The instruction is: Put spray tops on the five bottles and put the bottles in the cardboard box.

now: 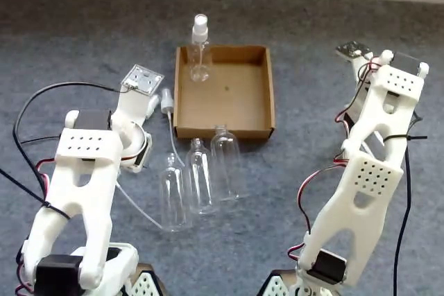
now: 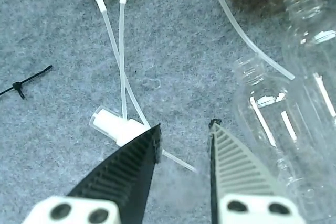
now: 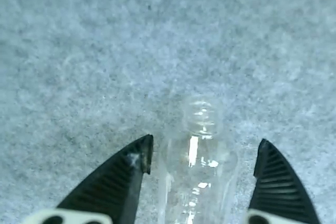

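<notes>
One capped btl (image 1: pixel 200 60) in cardboard box (image 1: pixel 269 88).
L pincer (image 2: pixel 184 128) narrowly open over spray top (image 2: pixel 113 124); R pincer (image 3: pixel 205 142) wide above uncapped btl (image 3: pixel 202 177).

No text, label, number or sign can be read in any view. The cardboard box (image 1: pixel 223 91), the clear bottles (image 1: pixel 201 175) and the white spray tops (image 2: pixel 113 124) show no legible print.
</notes>
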